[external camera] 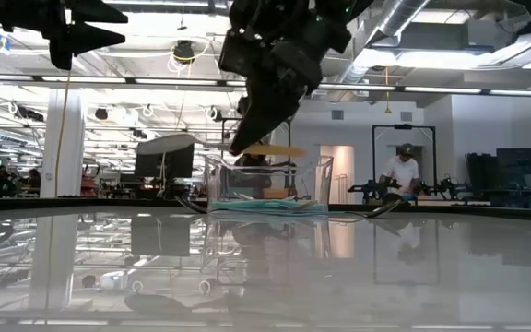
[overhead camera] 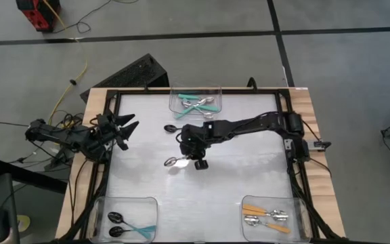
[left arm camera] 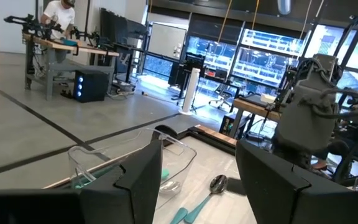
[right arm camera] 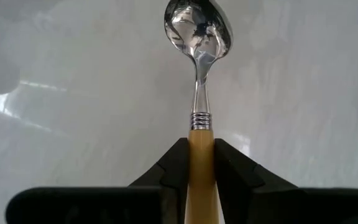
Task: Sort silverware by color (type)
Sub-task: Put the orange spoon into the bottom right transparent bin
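The main risk from here is the spoon slipping or swinging on the way to its bin: the right claw pinches only the smooth orange handle, near the ringed collar, and the silver bowl sticks out well forward of the fingertips, so a quick turn could twist it in the grip. A second risk is the wrong bin; the orange-handled spoon belongs, I judge, with the other orange-handled spoons in the near right bin, not in the far bin with the teal-handled silver spoons just beside the arm. Releasing from too high could also bounce the spoon off the bin wall onto the worktop.

The right claw is clenched on the orange handle, which runs straight between the two fingers, with the bowl pointing away from the wrist. In the overhead view the claw hangs over the middle of the worktop, and the low view shows the spoon lifted clear of the surface. A black-bowled spoon lies loose on the worktop between the far bin and the claw, still unsorted.

The left claw waits released at the worktop's left edge, holding nothing
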Controlling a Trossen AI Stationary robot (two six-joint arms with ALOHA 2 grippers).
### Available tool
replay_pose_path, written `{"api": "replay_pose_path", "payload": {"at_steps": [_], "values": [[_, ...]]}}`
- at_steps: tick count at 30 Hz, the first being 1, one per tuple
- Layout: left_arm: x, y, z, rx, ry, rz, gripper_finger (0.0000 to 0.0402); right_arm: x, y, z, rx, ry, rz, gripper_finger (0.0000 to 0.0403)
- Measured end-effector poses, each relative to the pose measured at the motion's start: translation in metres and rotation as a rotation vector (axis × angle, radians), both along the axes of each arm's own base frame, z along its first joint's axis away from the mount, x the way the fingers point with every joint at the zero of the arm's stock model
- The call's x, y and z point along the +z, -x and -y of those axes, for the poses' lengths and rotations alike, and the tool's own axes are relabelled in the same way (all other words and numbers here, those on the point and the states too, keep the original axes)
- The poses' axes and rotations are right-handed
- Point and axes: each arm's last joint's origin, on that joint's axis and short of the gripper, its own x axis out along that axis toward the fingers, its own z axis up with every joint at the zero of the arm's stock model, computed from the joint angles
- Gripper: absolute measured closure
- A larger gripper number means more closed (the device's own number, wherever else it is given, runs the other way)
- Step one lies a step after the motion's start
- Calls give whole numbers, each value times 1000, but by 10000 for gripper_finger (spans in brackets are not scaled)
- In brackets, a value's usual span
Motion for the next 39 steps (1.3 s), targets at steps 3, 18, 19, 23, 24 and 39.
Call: {"api": "replay_pose_path", "payload": {"at_steps": [3,18,19,23,24,39], "values": [[0,0,0,-1,-2,-1,212,9,6,4,-15,8,-10,317],[0,0,0,-16,-6,-5,212,73,65,15,-131,134,-128,317],[0,0,1,-20,-7,-6,212,79,70,15,-134,133,-125,317],[0,0,1,-20,-7,-5,212,101,90,17,-171,135,-116,317],[0,0,1,-20,-7,-6,212,103,96,17,-183,142,-116,317],[0,0,1,-20,-8,-7,212,104,214,0,-554,79,-25,317]]}}
